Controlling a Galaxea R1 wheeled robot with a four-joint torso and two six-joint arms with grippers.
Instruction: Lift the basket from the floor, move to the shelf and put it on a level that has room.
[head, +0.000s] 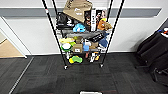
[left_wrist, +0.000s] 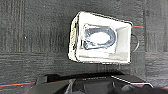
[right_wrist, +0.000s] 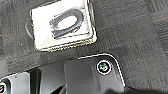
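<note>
The cream-white basket (left_wrist: 122, 37) stands on the dark grey carpet floor (left_wrist: 37, 37), seen from above, with a dark U-shaped item (left_wrist: 100, 37) lying inside. It stands upright on the floor (right_wrist: 130, 37) as the basket (right_wrist: 42, 32) in the right wrist view too. A white sliver (head: 91, 92) at the head view's near edge looks like its rim. Ahead, against the wall, stands the black wire shelf (head: 53, 32) on casters. Its visible tiers are crowded with boxes and toys. Dark robot hardware (left_wrist: 95, 83) hangs over the carpet beside the basket, apart from it.
A white wall (head: 35, 32) runs behind the shelf. At the left a doorway opens onto tan wooden floor (head: 7, 48). Dark bulky items (head: 155, 52) stand at the right. A pale strip (head: 21, 75) crosses the carpet at the left.
</note>
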